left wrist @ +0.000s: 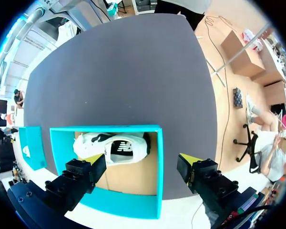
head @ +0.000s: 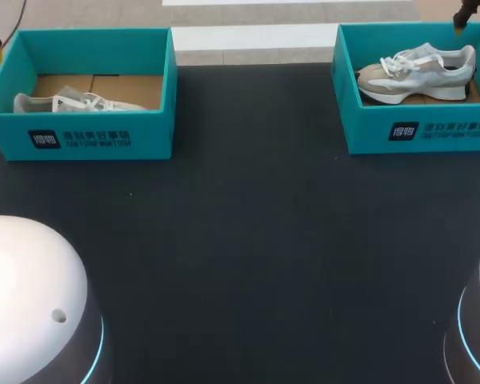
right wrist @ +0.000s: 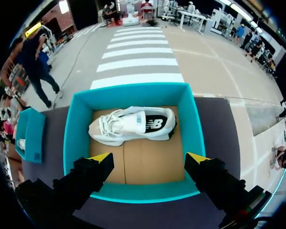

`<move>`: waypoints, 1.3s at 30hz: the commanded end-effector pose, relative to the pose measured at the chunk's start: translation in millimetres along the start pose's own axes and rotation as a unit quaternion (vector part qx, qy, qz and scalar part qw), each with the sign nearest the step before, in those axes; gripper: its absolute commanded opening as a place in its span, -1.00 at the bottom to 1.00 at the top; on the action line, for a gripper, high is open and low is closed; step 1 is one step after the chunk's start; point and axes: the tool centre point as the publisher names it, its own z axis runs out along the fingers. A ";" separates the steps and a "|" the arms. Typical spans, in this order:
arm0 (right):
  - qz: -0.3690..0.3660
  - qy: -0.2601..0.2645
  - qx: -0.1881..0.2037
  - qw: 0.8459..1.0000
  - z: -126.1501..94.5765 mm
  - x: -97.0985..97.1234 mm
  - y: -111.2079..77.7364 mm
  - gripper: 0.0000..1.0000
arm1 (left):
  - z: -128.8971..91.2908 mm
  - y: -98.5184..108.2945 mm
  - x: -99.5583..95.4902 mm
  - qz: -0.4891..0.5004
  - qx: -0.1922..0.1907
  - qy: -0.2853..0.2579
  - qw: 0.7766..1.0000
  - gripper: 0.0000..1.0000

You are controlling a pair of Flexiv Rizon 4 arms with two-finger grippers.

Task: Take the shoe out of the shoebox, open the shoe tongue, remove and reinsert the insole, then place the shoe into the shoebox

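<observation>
Zero steps complete: left shoe [head: 72, 102] inside left shoebox [head: 80, 136], right shoe [head: 420, 72] inside right shoebox [head: 420, 132]. Overhead, spread and empty: left gripper [left wrist: 142, 159], right gripper [right wrist: 150, 157]. Outstanding: extraction, tongue, insole, return.

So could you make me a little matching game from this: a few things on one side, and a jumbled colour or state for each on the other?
Things:
1. left shoebox
2. shoe in the right shoebox
3. table
4. right gripper

Colour or state:
A. open, hovering above a box
B. dark grey
C. teal
D. white and beige

Pairs: 1-C, 2-D, 3-B, 4-A.
</observation>
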 end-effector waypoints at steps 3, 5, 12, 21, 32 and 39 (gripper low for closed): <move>0.003 -0.006 0.049 0.999 29.2 -11.9 38.6 1.00 | -0.6 0.2 0.5 0.000 0.001 0.000 1.000 1.00; -0.001 -0.011 0.060 0.998 33.9 -13.6 46.8 1.00 | -0.6 0.2 0.5 0.000 0.001 0.000 1.000 1.00; -0.001 -0.004 0.106 0.994 58.3 -22.3 55.1 0.58 | -0.6 0.2 0.5 0.000 0.001 0.000 1.000 1.00; 0.005 -0.017 0.141 0.990 78.7 -32.1 48.9 -0.09 | -0.6 0.2 0.5 0.000 0.001 0.000 1.000 1.00; -0.005 -0.032 0.181 0.983 111.2 -41.7 57.7 -0.07 | -0.6 0.2 0.5 0.000 0.001 0.000 1.000 1.00; -0.009 -0.043 0.201 0.979 133.3 -42.4 60.1 -0.07 | -0.6 0.2 0.5 0.000 0.001 0.000 1.000 1.00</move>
